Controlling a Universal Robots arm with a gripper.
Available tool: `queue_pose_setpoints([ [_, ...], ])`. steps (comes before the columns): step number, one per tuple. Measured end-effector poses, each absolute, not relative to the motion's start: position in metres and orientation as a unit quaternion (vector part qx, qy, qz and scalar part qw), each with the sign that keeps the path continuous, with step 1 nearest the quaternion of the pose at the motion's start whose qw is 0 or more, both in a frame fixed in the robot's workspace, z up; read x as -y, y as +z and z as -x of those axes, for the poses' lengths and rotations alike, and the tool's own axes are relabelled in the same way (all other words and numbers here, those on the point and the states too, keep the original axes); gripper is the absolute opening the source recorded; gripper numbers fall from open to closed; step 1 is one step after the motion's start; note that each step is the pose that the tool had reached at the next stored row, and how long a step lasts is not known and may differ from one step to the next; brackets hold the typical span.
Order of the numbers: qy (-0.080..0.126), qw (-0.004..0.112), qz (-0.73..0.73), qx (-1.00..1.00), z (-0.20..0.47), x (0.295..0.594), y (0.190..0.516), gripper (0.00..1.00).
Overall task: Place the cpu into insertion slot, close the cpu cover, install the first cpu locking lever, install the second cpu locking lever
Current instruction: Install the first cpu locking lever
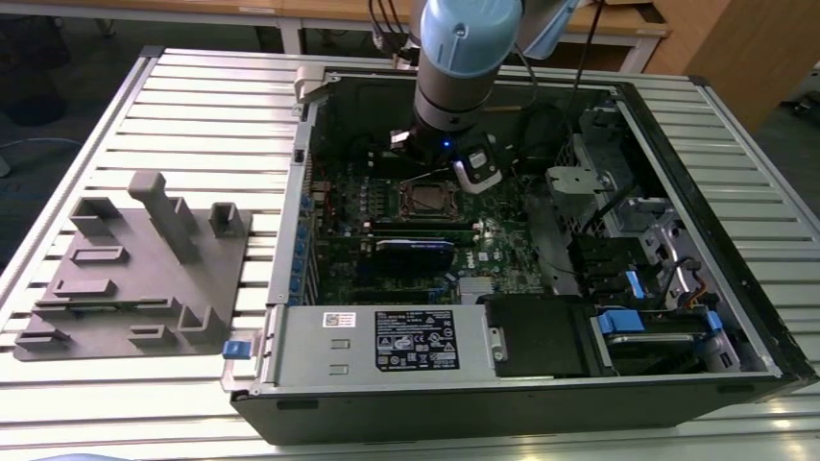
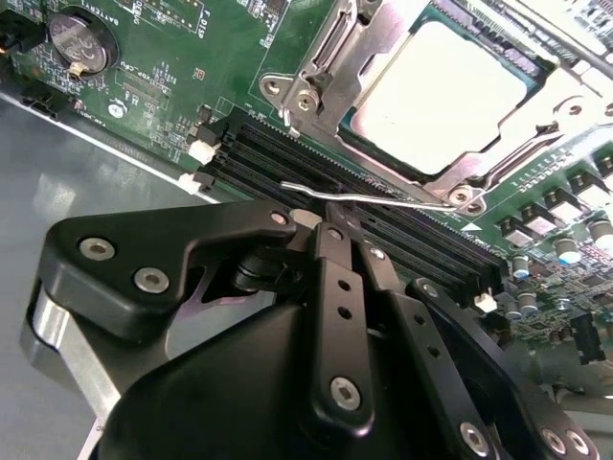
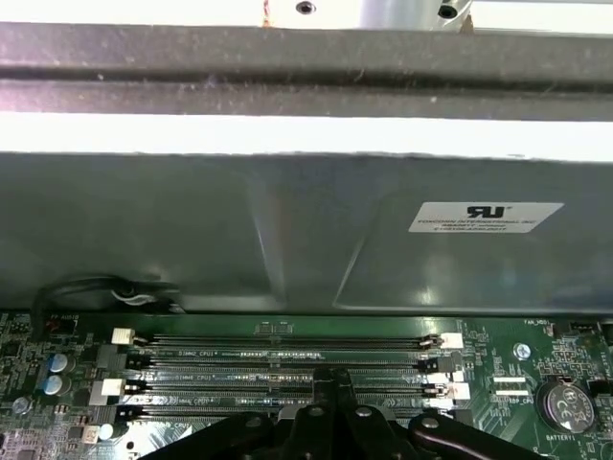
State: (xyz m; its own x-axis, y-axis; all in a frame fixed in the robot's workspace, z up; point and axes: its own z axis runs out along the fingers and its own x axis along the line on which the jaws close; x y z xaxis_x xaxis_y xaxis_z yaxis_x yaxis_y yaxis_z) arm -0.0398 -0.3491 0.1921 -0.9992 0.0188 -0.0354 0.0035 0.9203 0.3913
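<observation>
The cpu (image 2: pixel 436 91) lies flat in the insertion slot (image 1: pixel 429 199) on the green motherboard (image 2: pixel 192 57), its silver-grey top showing through the cut-out. The cpu cover (image 2: pixel 326 67), a silver metal frame, lies down over it. A thin wire locking lever (image 2: pixel 383 198) runs along the socket's edge beside the black memory slots (image 2: pixel 278 153), and its hooked end stands slightly raised. My gripper (image 2: pixel 343 222) is shut, with its tips right against this lever. In the first wrist view, the gripper (image 3: pixel 330 376) hovers over the memory slots (image 3: pixel 287 359). The arm reaches down into the case (image 1: pixel 443 168).
The open computer case (image 1: pixel 717 240) lies on a slatted metal table (image 1: pixel 205 115). A grey fixture plate (image 1: pixel 141 269) sits at the exterior view's left. A labelled metal box (image 1: pixel 397 341), drive bays with blue tabs (image 1: pixel 640 288) and cables surround the board. A coin battery (image 2: pixel 81 38) sits nearby.
</observation>
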Motion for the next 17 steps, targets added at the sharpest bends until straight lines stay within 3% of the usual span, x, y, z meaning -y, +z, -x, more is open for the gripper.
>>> queue_pose_setpoints([
  [17, 0.200, 0.019, -0.006, -0.980, 0.040, 0.349, 0.211, 0.11],
])
